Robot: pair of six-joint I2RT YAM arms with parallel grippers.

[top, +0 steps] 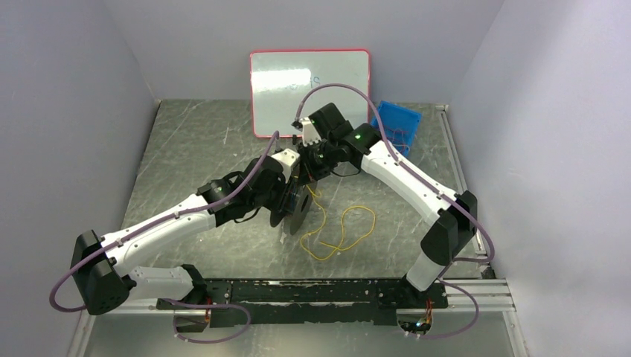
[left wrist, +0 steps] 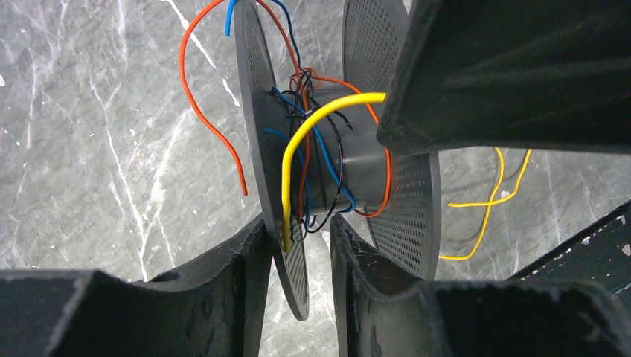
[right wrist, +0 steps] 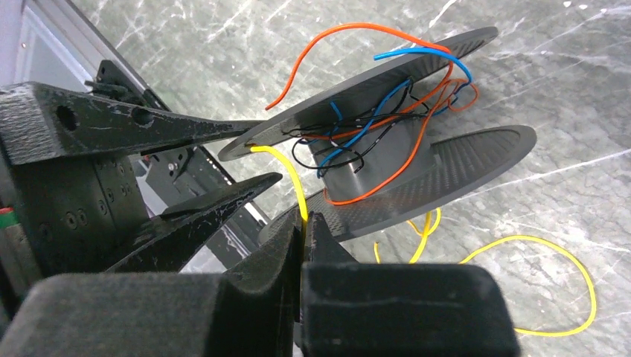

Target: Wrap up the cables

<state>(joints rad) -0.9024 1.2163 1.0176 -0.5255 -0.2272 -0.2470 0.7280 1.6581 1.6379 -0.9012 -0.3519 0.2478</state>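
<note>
A dark grey perforated spool (top: 298, 204) stands on edge mid-table, with orange, blue and black wires tangled round its hub (left wrist: 357, 171). My left gripper (left wrist: 299, 223) is open, its fingers astride one flange, and a gap shows on the hub side. My right gripper (right wrist: 305, 217) is shut on the yellow cable (right wrist: 295, 178) just beside the spool (right wrist: 379, 160). The yellow cable (left wrist: 298, 149) arcs over the hub from the right gripper's finger (left wrist: 506, 67). Its slack lies in loops on the table (top: 344, 230). An orange cable (left wrist: 201, 111) sticks out loose past the flange.
A red-framed whiteboard (top: 309, 89) leans on the back wall. A blue bin (top: 396, 125) sits at the back right, behind the right arm. A black rail (top: 327, 294) runs along the near edge between the arm bases. Walls close in on both sides.
</note>
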